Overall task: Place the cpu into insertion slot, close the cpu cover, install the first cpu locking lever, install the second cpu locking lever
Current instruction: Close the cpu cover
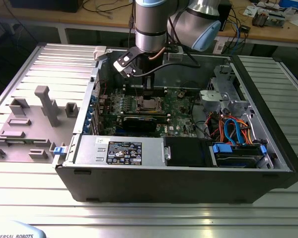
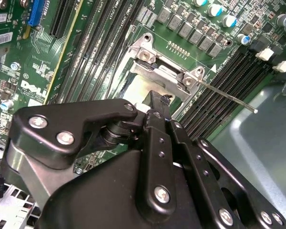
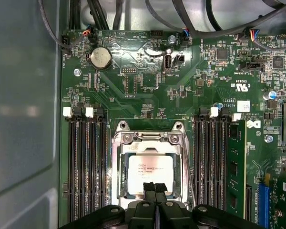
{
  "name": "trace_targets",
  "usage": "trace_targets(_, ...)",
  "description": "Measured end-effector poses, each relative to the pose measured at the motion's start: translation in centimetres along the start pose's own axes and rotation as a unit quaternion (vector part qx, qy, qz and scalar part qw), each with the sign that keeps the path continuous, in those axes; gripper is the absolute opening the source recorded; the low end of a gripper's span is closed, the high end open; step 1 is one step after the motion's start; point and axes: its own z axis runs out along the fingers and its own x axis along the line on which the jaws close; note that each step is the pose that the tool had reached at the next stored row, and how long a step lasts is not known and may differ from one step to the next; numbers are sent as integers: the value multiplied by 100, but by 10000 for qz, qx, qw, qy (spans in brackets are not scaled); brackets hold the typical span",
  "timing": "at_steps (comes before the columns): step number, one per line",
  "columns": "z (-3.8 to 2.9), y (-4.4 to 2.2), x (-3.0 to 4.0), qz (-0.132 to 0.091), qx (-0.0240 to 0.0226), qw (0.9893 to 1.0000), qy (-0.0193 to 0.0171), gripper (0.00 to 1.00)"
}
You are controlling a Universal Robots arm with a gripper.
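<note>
Matte black gripper (image 3: 155, 187): angular linkage plates (image 2: 86, 124) behind the fingertips (image 3: 149, 187), pinned with silver round-head screws (image 2: 162, 194). Above the gripper, the arm (image 1: 150, 20): silver-grey tube, black band, pale blue joint caps (image 1: 208, 32).

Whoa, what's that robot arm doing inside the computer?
The robot's gripper hangs inside an open computer case, right over the green board. The silvery chip already sits in its place on the board, with the metal cover frame lying around it. The gripper's fingers are shut together, tips at the chip's edge. In the second wrist view, one thin locking lever sticks out to the side.
</note>
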Motion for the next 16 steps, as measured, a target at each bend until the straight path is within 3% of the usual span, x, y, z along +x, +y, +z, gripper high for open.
trace_targets(13, 6, -33, 1, 1, 0, 10000, 0, 11)
trace_targets(15, 22, -98, 2, 0, 1, 10000, 0, 11)
trace_targets(16, 135, -156, 6, -1, 0, 10000, 1, 11)
